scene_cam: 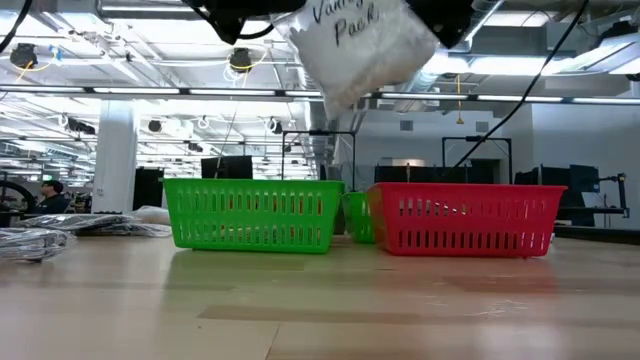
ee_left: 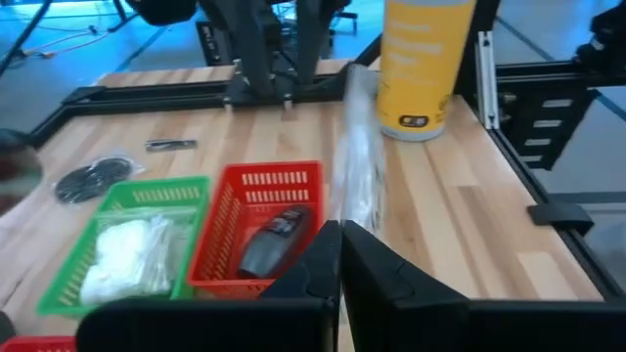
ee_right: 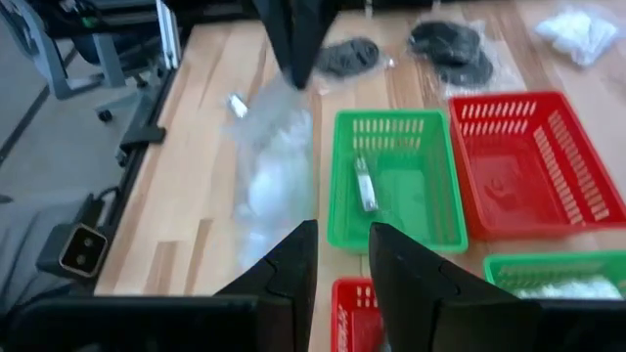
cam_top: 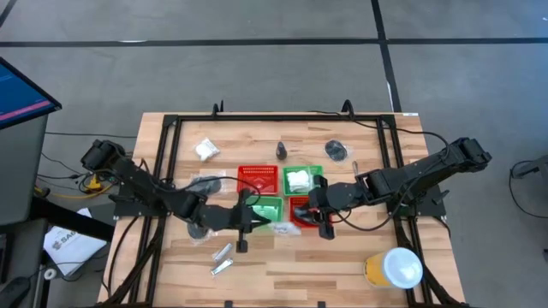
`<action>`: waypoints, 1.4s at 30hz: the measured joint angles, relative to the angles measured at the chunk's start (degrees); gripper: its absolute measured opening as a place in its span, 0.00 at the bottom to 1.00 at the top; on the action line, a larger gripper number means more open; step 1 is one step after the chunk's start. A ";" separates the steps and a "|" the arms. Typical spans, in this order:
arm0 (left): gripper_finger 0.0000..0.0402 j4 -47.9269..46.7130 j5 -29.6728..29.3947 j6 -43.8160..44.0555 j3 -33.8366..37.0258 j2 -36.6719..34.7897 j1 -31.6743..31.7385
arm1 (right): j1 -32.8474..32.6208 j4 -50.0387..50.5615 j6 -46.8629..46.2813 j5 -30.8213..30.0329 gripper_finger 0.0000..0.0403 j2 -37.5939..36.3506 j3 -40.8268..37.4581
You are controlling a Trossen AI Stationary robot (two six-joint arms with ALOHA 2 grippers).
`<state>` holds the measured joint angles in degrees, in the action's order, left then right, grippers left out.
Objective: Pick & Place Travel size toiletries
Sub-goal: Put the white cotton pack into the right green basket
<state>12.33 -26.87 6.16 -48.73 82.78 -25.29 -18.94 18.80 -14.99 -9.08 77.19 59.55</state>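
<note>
The packet (scene_cam: pixel 365 40) is a clear, crinkly plastic pouch with white contents bunched in its lower half and dark print on its face. It hangs in the air just beside the green basket (ee_right: pixel 430 210), the one with a thin silver tube (ee_right: pixel 364 186) lying in it, on that basket's side toward the table's front edge. It looks very light and limp: the film will likely fold, swing and twist when moved, and it is probably slick, so a grip on the filled belly could slide or squash the contents. The flat sealed edge seems the best place to hold it, pinched firmly and well inside the seam. The left gripper (ee_left: pixel 340 240) has it that way, its fingers pressed together on one end of the pouch, which trails out from them. The right gripper (ee_right: pixel 337 254) is on the far side of the green basket from the left arm. Its fingers are spread with a clear gap, the packet hangs just beside one of them, and they hold nothing.
</note>
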 joint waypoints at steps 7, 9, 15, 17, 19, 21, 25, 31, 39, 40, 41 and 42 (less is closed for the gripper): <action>0.00 0.40 -0.15 0.10 0.00 0.00 2.73 | 0.19 -2.52 0.49 0.00 0.22 0.00 0.00; 0.00 0.54 -0.15 0.10 0.00 0.00 3.42 | 0.32 -2.77 0.51 0.00 0.22 0.00 0.02; 0.00 1.14 -0.13 0.10 0.00 0.02 4.29 | 0.85 -2.73 0.53 -0.05 0.25 0.00 0.00; 0.00 1.50 -0.13 0.08 0.00 0.02 4.28 | 1.16 -2.84 0.53 -0.24 0.27 0.00 0.00; 0.00 1.52 -0.13 0.08 0.00 0.04 4.28 | 1.60 -2.94 0.52 -0.24 0.30 0.00 0.02; 0.00 1.56 -0.11 0.08 0.00 0.04 4.28 | 2.18 -3.01 0.53 -0.26 0.34 0.00 0.02; 0.00 1.61 -0.11 0.08 0.00 0.04 4.28 | 3.23 -3.01 0.51 -0.24 0.41 0.00 0.02; 0.00 1.75 -0.11 0.08 0.00 0.07 4.28 | 3.84 -4.95 3.24 -0.08 0.47 0.00 0.02; 0.00 4.54 -0.07 -1.45 0.02 0.09 5.24 | 4.03 -6.97 3.42 0.00 0.48 3.90 0.14; 0.00 5.41 -0.09 -1.80 0.02 0.09 5.48 | 4.20 -6.67 3.47 0.04 0.48 4.46 0.02; 0.00 6.03 -0.09 -2.56 0.02 0.09 5.61 | 4.38 -7.37 3.57 0.04 0.47 5.24 0.00; 0.00 6.11 -0.09 -3.12 0.00 0.09 5.77 | 4.60 -8.45 3.57 0.03 0.46 5.92 0.06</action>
<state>18.44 -26.96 3.04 -48.73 82.87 -19.52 -14.34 10.35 -11.42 -9.05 83.10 59.60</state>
